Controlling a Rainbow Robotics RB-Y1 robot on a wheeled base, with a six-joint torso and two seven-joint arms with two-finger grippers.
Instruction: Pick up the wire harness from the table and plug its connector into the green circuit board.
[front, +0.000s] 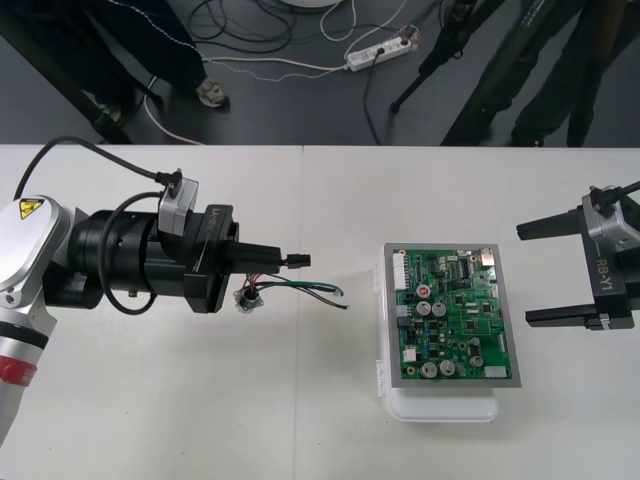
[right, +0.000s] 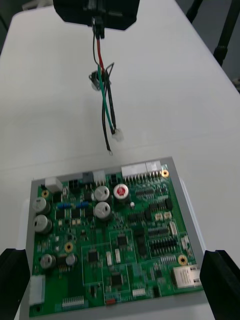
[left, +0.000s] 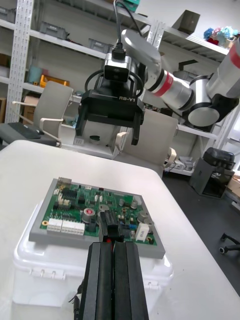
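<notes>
Carry step; left gripper (front: 288, 260) clamped on harness plug (front: 298, 260) mid-frame (wires (front: 312, 287) dangling); next, line it up over board (front: 455, 315) centre-right; right gripper (front: 524, 272) open.

On the left arm's black wrist cylinder (front: 120, 262) sits a grey camera (front: 178, 205) with a black cable (front: 90, 150). Behind the cylinder, a silver link (front: 25, 250) bears a yellow warning triangle (front: 28, 208) and a red ring (front: 15, 372). Across from the cylinder, the black right gripper (front: 525, 272) reads RB-Y1.

Part of harness wires (front: 312, 288) behind left gripper (front: 286, 260), right gripper (front: 524, 273) cut by edge, base (front: 440, 405) mostly under board (front: 450, 312)
</notes>
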